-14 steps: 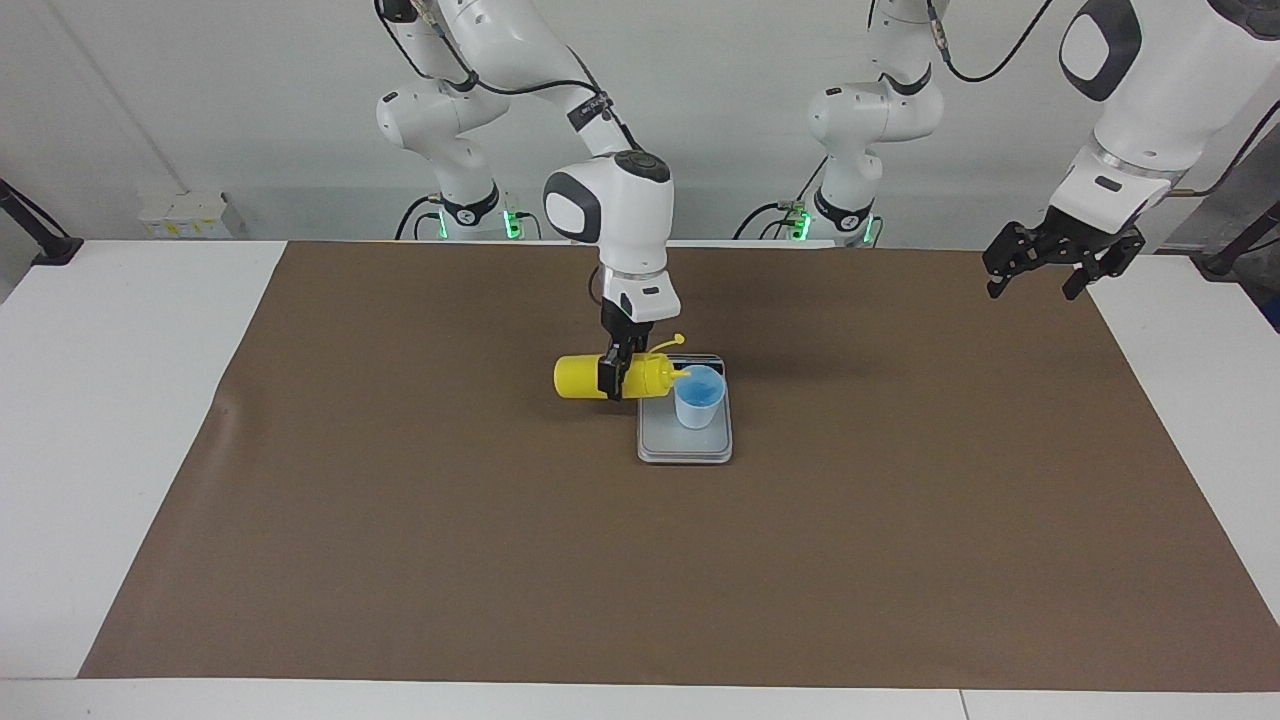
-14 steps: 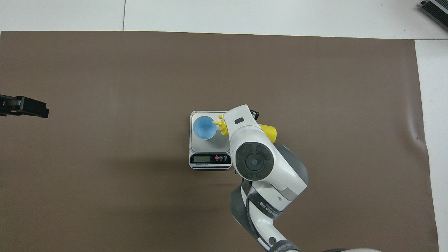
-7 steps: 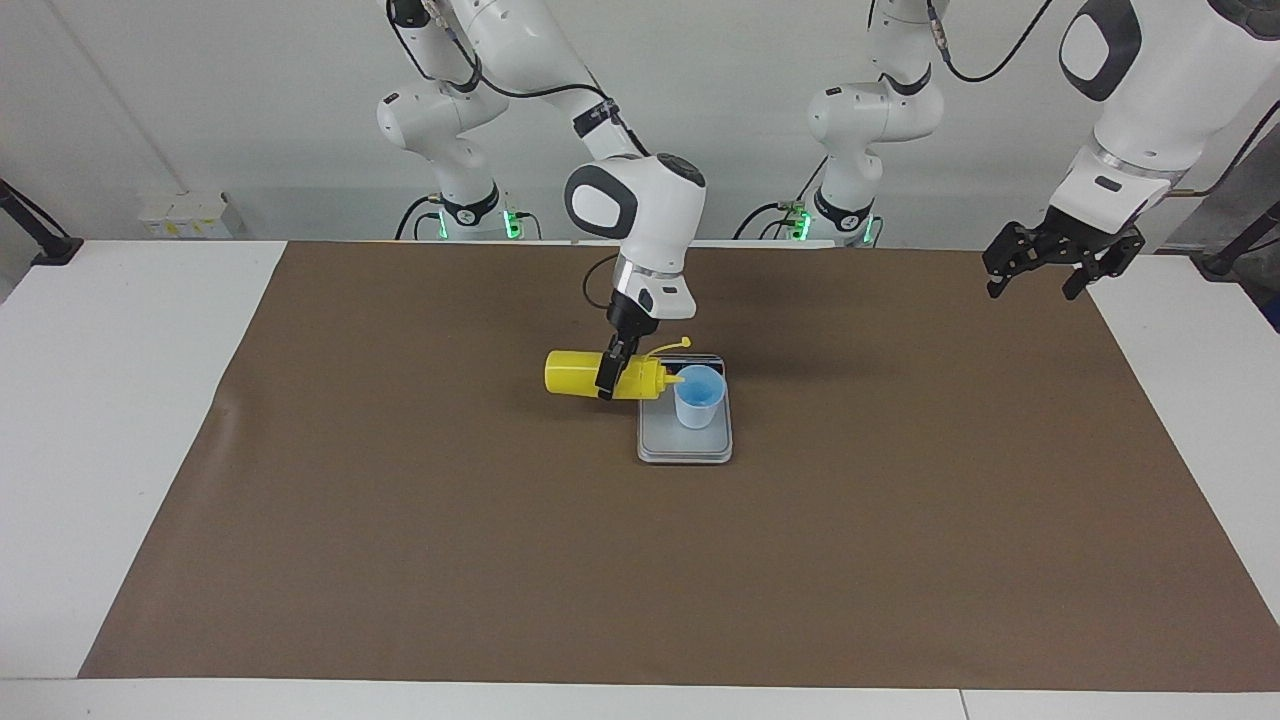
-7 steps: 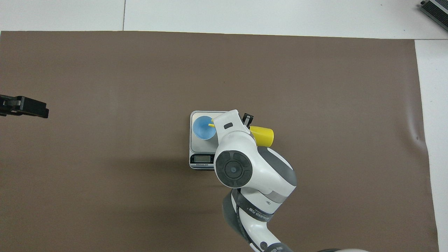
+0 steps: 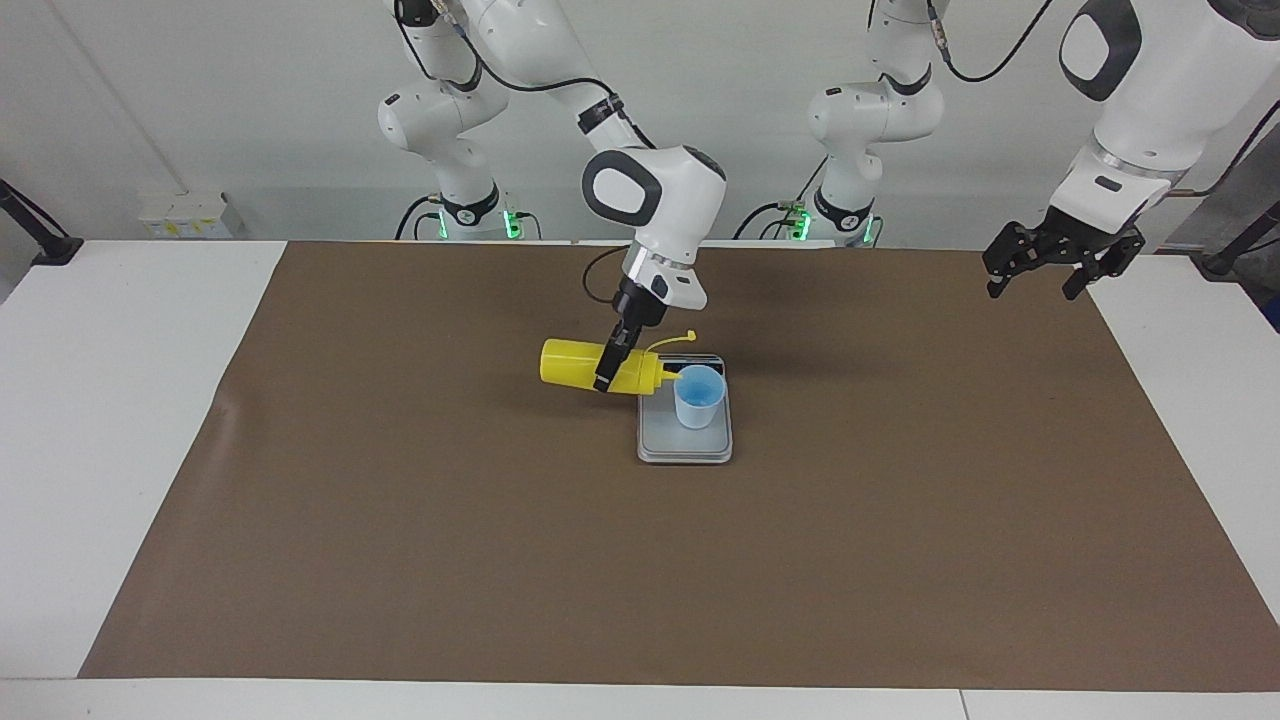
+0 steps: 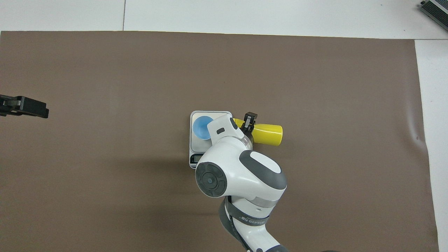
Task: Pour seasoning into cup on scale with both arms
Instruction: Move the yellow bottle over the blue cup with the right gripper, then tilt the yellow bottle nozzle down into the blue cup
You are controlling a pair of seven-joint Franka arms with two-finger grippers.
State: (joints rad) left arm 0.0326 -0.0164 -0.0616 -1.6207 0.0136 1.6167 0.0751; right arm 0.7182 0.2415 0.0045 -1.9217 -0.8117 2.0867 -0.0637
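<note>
My right gripper is clamped on the seasoning, tipped sideways with its nozzle at the cup's nine o'clock rim on the scale. I should squeeze gently, nozzle over the mouth. My left gripper waits, fingers apart.

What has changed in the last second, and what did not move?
The right gripper, shut on the yellow bottle throughout, tilted it further: the bottle's base rose and shifted toward the right arm's end, with the nozzle over the cup. The right arm's wrist leaned over the scale. The cup, the scale and the waiting open left gripper stayed as they were.
</note>
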